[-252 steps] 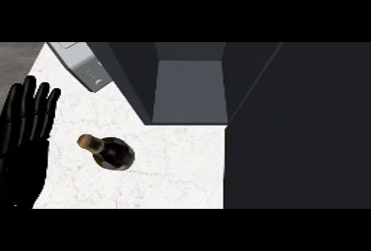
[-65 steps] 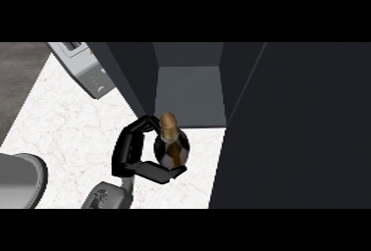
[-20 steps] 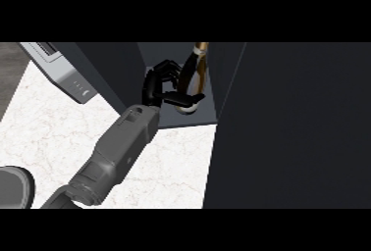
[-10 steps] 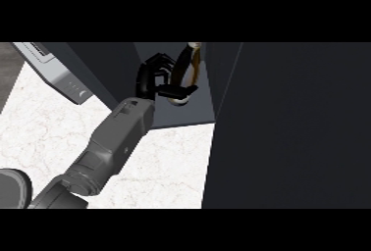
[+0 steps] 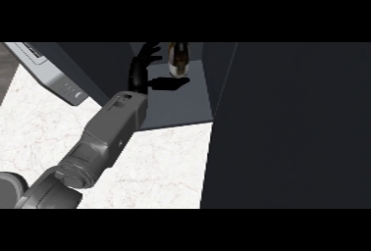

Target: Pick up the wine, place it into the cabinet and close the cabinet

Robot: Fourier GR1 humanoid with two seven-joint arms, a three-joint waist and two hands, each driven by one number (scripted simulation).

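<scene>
Since half a second ago my left robot hand (image 5: 145,73) has opened, wine (image 5: 178,60) standing just right of it inside the cabinet (image 5: 181,110).

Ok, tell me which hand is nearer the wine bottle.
Left. The left hand is inside the cabinet right beside the wine bottle; the right hand is out of view.

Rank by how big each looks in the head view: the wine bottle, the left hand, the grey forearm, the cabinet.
1. Cabinet
2. Forearm, though it is nearer the camera
3. Left hand
4. Wine bottle, partly cut off at the top, so unsure against the hand
</scene>
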